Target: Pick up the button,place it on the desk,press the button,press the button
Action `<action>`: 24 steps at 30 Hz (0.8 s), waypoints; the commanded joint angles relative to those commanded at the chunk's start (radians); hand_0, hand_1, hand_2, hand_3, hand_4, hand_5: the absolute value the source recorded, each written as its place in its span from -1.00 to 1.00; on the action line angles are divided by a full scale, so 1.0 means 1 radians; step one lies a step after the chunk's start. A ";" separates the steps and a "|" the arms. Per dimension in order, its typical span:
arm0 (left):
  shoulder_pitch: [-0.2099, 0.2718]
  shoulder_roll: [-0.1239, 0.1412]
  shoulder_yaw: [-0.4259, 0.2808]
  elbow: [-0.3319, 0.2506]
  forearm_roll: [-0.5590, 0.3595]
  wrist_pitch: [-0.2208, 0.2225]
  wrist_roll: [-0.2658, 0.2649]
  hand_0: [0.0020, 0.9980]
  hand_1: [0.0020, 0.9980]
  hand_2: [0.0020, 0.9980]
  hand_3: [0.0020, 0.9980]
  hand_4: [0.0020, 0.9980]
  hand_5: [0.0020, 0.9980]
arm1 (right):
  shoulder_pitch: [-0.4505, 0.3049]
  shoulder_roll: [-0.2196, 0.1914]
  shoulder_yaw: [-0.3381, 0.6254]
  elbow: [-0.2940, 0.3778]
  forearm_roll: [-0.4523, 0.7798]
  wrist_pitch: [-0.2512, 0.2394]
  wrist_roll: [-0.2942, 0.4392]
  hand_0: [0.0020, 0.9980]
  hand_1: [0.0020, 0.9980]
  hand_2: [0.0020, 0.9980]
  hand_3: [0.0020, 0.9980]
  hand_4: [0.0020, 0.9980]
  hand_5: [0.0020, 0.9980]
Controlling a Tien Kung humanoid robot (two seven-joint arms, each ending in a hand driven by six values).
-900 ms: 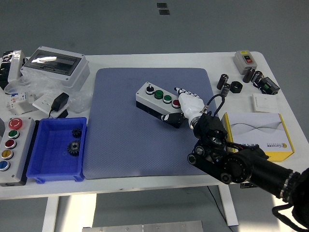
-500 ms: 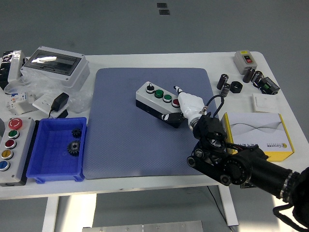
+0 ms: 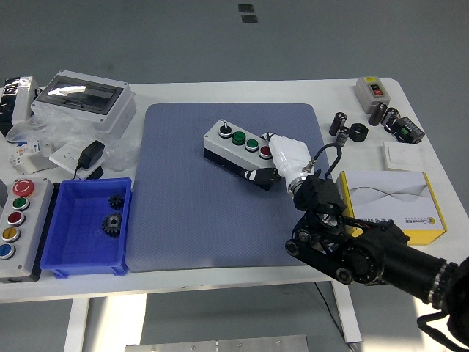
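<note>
A blue-grey, finely dotted mat (image 3: 220, 187) is being shown on the white table (image 3: 242, 92). The button box (image 3: 238, 152) is being seen with a pale grey top, a black base, and black, green, green and red caps. The right hand (image 3: 287, 155) is being displayed in white on a black arm. A blue bin (image 3: 86, 226) and a yellow-and-white box (image 3: 392, 196) are being shown.

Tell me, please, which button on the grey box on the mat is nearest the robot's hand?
The red button, at the box's right end: the right hand sits against it, while both green ones lie farther left.
</note>
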 joint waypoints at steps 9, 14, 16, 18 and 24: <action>0.001 -0.002 -0.001 0.000 0.002 0.001 -0.003 0.25 0.20 0.08 0.18 0.32 -0.82 | -0.019 -0.043 0.022 0.064 0.040 -0.052 0.099 -0.96 -0.54 -0.29 -0.19 -0.74 -1.00; 0.004 -0.005 -0.003 0.000 0.001 0.001 -0.003 0.25 0.20 0.09 0.18 0.33 -0.81 | -0.043 -0.138 0.040 0.182 0.101 -0.020 0.215 -0.98 -0.56 -0.29 -0.19 -0.70 -1.00; 0.004 -0.005 -0.006 0.000 0.003 0.001 -0.003 0.25 0.20 0.09 0.18 0.33 -0.81 | -0.049 -0.182 0.030 0.237 0.092 0.021 0.272 -0.98 -0.56 -0.29 -0.19 -0.70 -1.00; 0.004 -0.006 -0.007 0.000 0.006 0.001 -0.004 0.25 0.20 0.09 0.18 0.33 -0.80 | -0.055 -0.226 0.011 0.289 0.075 0.065 0.329 -0.99 -0.56 -0.30 -0.19 -0.69 -1.00; 0.000 -0.008 -0.015 0.000 0.015 0.001 -0.004 0.25 0.20 0.09 0.18 0.34 -0.80 | -0.084 -0.352 -0.035 0.401 0.028 0.159 0.479 -0.99 -0.56 -0.29 -0.18 -0.68 -1.00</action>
